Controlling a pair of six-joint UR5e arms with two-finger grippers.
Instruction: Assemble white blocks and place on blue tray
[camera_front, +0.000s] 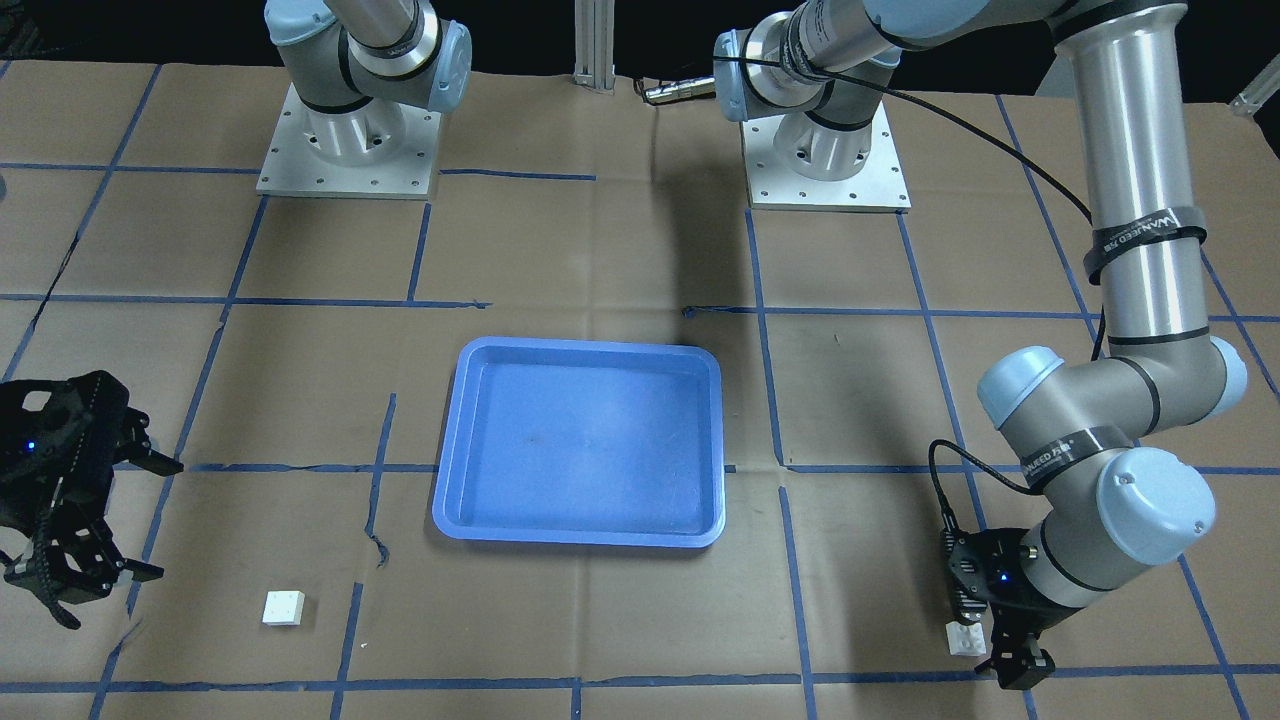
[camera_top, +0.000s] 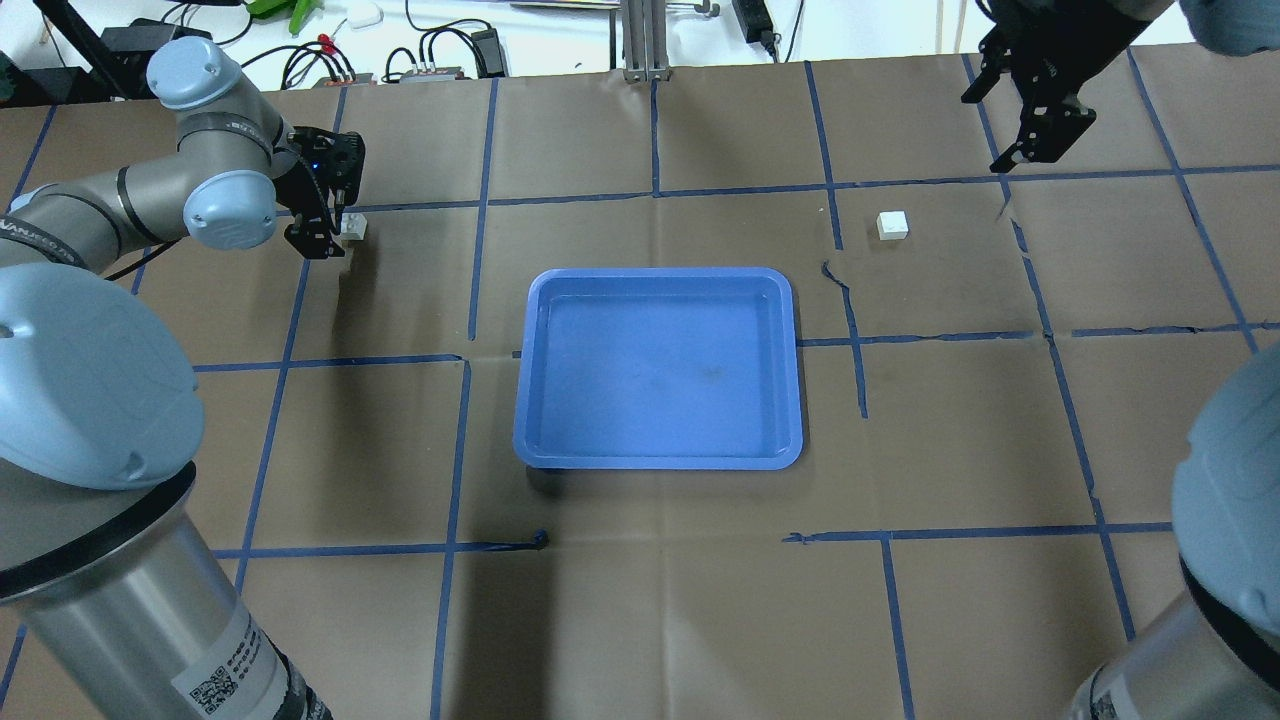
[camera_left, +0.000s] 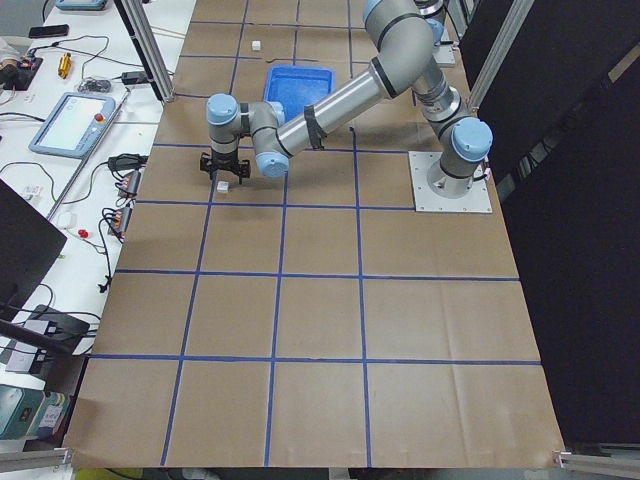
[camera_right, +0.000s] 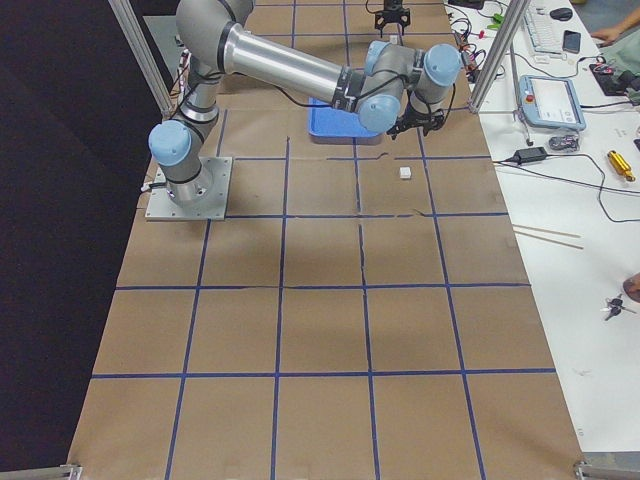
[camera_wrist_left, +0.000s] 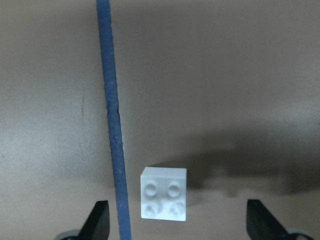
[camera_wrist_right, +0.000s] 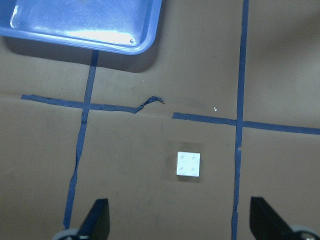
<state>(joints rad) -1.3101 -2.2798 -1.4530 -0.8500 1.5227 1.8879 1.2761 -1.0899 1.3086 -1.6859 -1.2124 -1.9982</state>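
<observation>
The blue tray (camera_top: 655, 370) lies mid-table, empty; it also shows in the front view (camera_front: 580, 440). One white block (camera_wrist_left: 164, 200) sits studs-up on the paper between the open fingers of my left gripper (camera_wrist_left: 180, 215), untouched. In the overhead view this block (camera_top: 354, 226) is beside the left gripper (camera_top: 325, 225), left of the tray. The other white block (camera_top: 892, 225) sits alone beyond the tray's far right corner; it also shows in the right wrist view (camera_wrist_right: 189, 164). My right gripper (camera_top: 1035, 110) hangs open and empty above the table, short of that block.
Brown paper with a blue tape grid covers the table (camera_top: 650, 600). Both arm bases (camera_front: 348, 140) stand on plates at the robot's side. A torn tape end (camera_wrist_right: 150, 102) lies between the tray and the right block. Desks with cables and a pendant (camera_right: 545, 100) flank the table.
</observation>
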